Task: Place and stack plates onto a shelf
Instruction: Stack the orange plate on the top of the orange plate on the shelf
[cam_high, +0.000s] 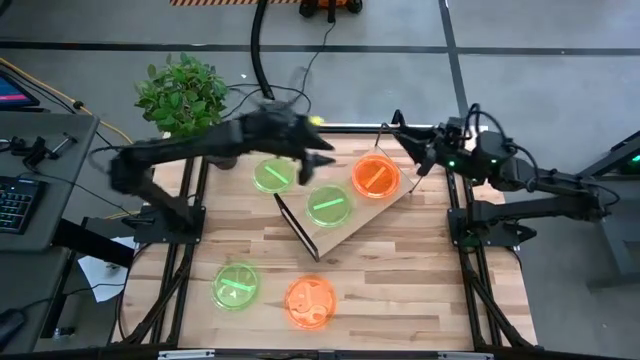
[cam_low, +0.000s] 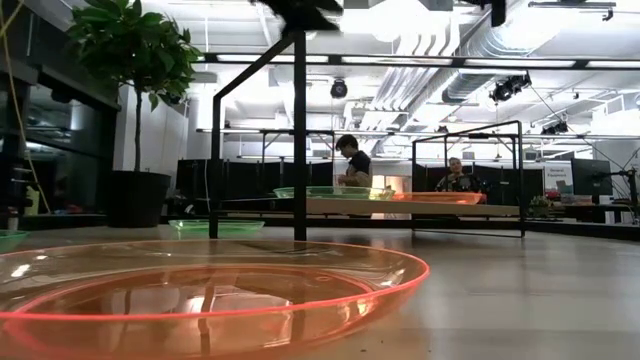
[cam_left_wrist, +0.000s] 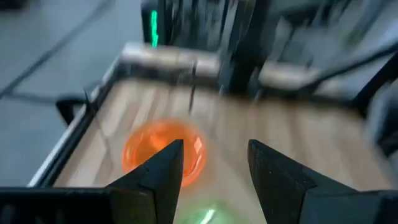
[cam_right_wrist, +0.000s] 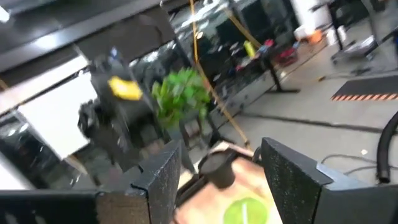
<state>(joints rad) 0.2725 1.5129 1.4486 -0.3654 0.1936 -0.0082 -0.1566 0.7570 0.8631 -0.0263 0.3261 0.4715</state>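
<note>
The shelf (cam_high: 350, 215) is a light-wood board with black wire end frames, lying slantwise on the far half of the table. A green plate (cam_high: 329, 204) and an orange plate (cam_high: 376, 177) lie flat on it. Another green plate (cam_high: 272, 176) sits on the table just left of the shelf. A third green plate (cam_high: 236, 285) and a second orange plate (cam_high: 310, 300) lie near the table's near edge. My left gripper (cam_high: 318, 165) hovers open and empty above the shelf's left part; its wrist view (cam_left_wrist: 214, 162) looks down on the orange plate (cam_left_wrist: 163, 151). My right gripper (cam_high: 405, 138) is open and empty, raised over the far right corner (cam_right_wrist: 221, 162).
A potted plant (cam_high: 182, 95) stands at the far left corner, with its dark pot (cam_right_wrist: 217, 168) by the table's far edge. Black frame posts run along both sides of the table. Bare wood lies between the shelf and the two near plates. People sit in the room behind (cam_low: 352, 160).
</note>
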